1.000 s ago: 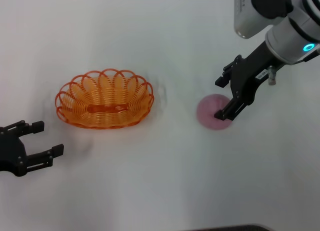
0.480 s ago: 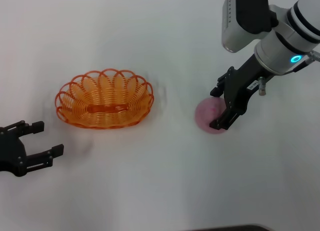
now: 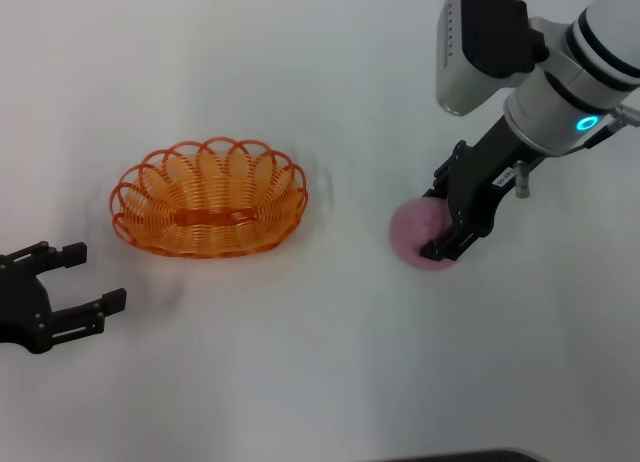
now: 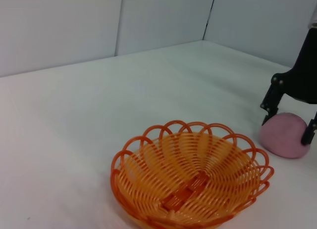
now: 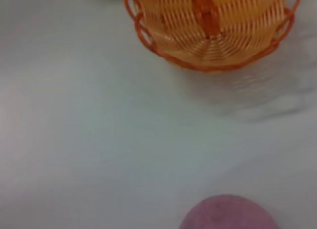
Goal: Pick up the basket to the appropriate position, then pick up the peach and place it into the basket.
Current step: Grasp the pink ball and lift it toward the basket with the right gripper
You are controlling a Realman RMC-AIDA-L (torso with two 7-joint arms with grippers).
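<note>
Nearest to us, our left gripper (image 3: 88, 276) hangs low over the white worktop (image 3: 320, 362) with its black fingers spread and nothing between them. Just ahead of it and a little toward our right side stands the shallow oval orange wire basket with the scalloped rim (image 3: 209, 197), upright on the worktop and apart from the gripper; in the left wrist view the same basket (image 4: 190, 179) has nothing in it.

Farther off, well to the right of the basket, our right gripper (image 3: 438, 220) reaches down around the round, matte pink peach (image 3: 418, 230). One black finger stands at the peach's far side and the other at its near side, so the jaws straddle the fruit, which sits on the worktop; we cannot tell whether they press on it yet. From the right wrist, the peach (image 5: 229, 213) lies close under the camera and the basket (image 5: 210, 26) beyond it.

A blue-lit ring (image 3: 586, 124) glows on the right wrist. We can see a small white label with print on the right gripper.
</note>
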